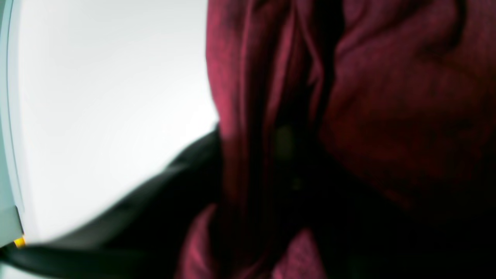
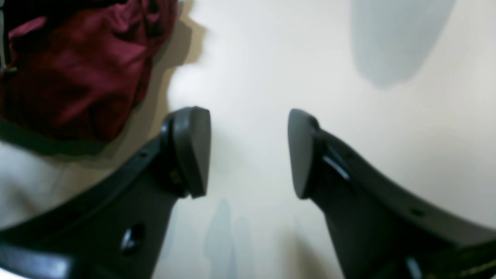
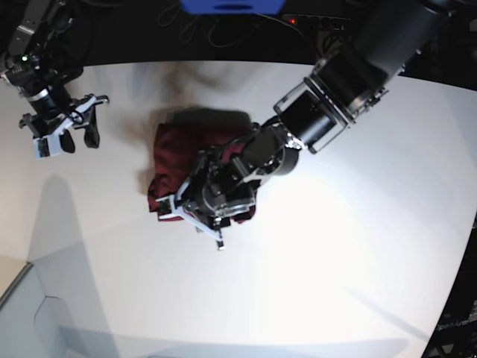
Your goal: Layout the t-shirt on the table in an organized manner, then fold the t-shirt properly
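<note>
1 t-shirt folded on 1 table, 2 grippers near

blue object: top centre edge of base view | dark cables: just below it, on black background | grey panel: lower left corner

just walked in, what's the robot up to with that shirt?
Shirt folding, at a late stage. The maroon t-shirt lies folded into a compact square on the white table, not spread out. The left gripper is down on the shirt's near edge, with cloth filling its wrist view; whether it grips any is unclear. The right gripper is open and empty over bare table, off to the side.
</note>
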Tool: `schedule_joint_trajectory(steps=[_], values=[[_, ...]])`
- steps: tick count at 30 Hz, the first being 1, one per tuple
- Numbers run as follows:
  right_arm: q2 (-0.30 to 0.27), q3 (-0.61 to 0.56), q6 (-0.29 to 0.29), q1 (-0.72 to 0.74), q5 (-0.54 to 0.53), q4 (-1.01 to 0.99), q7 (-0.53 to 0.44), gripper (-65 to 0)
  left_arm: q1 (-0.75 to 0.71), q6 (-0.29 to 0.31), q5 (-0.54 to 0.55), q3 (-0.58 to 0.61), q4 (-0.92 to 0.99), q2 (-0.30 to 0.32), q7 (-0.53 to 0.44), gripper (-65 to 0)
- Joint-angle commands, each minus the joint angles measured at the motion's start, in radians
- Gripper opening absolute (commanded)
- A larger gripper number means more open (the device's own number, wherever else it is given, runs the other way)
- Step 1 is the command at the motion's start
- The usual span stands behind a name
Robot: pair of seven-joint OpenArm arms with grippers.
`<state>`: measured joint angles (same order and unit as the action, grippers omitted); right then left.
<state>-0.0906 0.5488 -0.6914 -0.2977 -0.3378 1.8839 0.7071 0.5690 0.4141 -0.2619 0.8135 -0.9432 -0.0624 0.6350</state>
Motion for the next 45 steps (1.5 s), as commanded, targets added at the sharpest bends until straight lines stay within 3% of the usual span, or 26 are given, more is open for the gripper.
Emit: schedule_joint_trajectory(steps=[1, 4, 7, 14, 17, 21, 25, 28, 31, 36, 39, 45], values=[[-0.010, 0.001, -0.007, 0.001, -0.017, 0.015, -0.025, -32.4, 0.044, -0.008, -0.004, -0.007, -0.018, -0.006, 0.021, -33.4], [-0.010, 0.001, -0.007, -0.002, -0.017, 0.015, -0.025, -32.4, 0.076, -0.013, -0.004, -0.007, -0.020, -0.006, 0.021, -20.5], [-0.010, 0.000, -0.007, -0.004, -0.017, 0.013, -0.025, -32.4, 0.115, -0.016, -0.004, -0.009, -0.050, -0.003, 0.018, -16.0], [-0.010, 0.000, -0.007, -0.005, -0.014, 0.013, -0.024, -32.4, 0.142, -0.010, -0.004, -0.153, -0.256, 0.013, 0.029, -15.8], [-0.010, 0.000, -0.007, -0.014, -0.016, 0.013, -0.024, -32.4, 0.136, -0.010, -0.004, -0.217, -0.363, 0.049, 0.075, -15.8], [-0.010, 0.004, -0.007, -0.027, -0.017, 0.016, -0.028, -32.4, 0.093, -0.010, -0.004, -0.290, -0.481, 0.137, 0.207, -16.0], [-0.010, 0.006, -0.007, -0.057, -0.013, 0.021, -0.031, -32.7, -0.034, -0.008, 0.005, -0.523, -0.558, 0.247, 0.213, -16.2], [-0.008, 0.006, -0.007, -0.088, -0.013, 0.021, -0.033, -33.0, -0.151, -0.008, 0.006, -0.705, -0.606, 0.298, 0.213, -23.2], [-0.008, 0.038, -0.007, -0.105, -0.011, 0.021, -0.034, -34.9, -0.246, -0.008, 0.006, -0.906, -0.652, 0.306, 0.214, -37.6], [-0.008, 0.135, -0.007, -0.130, -0.011, 0.021, -0.034, -52.3, -0.444, -0.007, 0.006, -1.136, -0.828, 0.281, 0.220, -64.1], [-0.008, 0.181, -0.007, -0.148, -0.011, 0.019, -0.034, -65.0, -0.580, -0.007, 0.006, -1.215, -0.906, 0.244, 0.220, -63.7], [0.001, 0.219, -0.007, -0.220, -0.011, 0.015, -0.034, -65.0, -0.841, -0.007, 0.006, -1.268, -1.009, 0.175, 0.211, -65.0]])
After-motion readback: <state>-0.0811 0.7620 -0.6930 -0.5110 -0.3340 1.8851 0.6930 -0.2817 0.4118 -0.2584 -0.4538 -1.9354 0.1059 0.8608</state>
